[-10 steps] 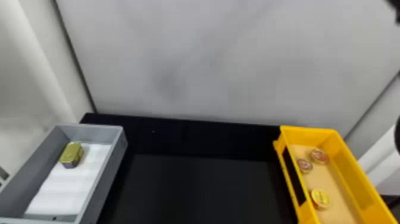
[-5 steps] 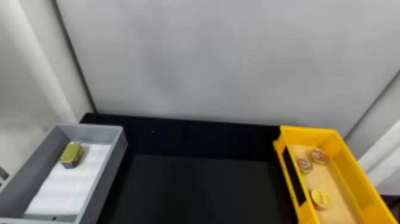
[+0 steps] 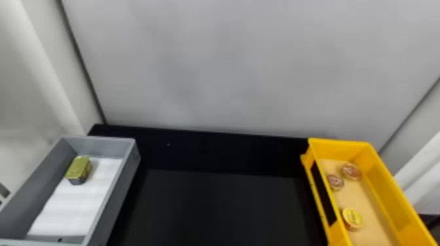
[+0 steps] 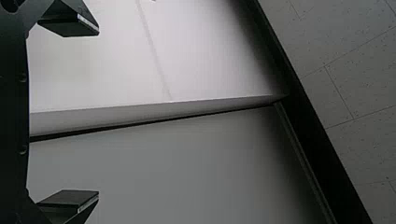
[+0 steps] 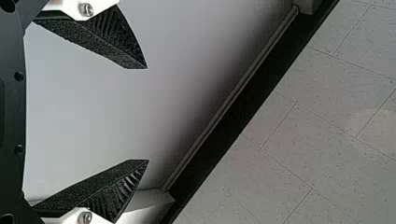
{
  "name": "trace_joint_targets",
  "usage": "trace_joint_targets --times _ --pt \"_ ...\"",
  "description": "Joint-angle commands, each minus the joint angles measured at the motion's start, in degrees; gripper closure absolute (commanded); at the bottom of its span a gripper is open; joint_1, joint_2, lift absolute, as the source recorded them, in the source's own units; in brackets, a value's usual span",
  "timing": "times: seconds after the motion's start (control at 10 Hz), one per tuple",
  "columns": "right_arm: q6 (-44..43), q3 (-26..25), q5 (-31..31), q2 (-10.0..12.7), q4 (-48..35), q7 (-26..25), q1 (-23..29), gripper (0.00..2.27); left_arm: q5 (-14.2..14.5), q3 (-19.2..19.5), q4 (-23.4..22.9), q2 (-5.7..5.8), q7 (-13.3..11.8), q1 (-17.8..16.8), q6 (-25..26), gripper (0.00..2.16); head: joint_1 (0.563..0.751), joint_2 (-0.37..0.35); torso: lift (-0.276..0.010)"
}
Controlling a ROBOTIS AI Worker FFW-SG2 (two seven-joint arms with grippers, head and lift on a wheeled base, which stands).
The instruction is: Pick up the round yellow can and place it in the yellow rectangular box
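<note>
The yellow can [image 3: 352, 218] is sitting in the box [image 3: 340, 148], so the job is looking done. Left claw [image 4: 99, 113] and right claw [image 5: 148, 114] are gaping, probably needing only rest.

A smooth, pale grey back wall [image 3: 245, 65] rises behind a black counter [image 3: 226, 209], with faint, soft shadows across it. Dark seams part it from a whitish left side wall [image 3: 42, 59] and a pale right side wall [image 3: 422, 131]. The wrist views show speckled, light grey tiles [image 4: 359, 93] with thin joints, beyond a black band [image 5: 252, 100] along the panels' edge.
</note>
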Motion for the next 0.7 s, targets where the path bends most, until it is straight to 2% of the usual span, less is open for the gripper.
trace_joint_targets --times 0.0,0.6 --pt "0.0 -0.3 0.0 0.0 0.0 -0.5 0.4 0.05 0.1 -0.7 0.1 0.25 0.2 -0.3 0.1 0.06 0.694 -0.078 -0.008" --pt "-0.4 -0.4 0.1 0.0 -0.1 -0.8 1.0 0.05 0.0 -0.2 0.0 0.34 0.3 -0.3 0.2 0.06 0.694 -0.078 -0.008"
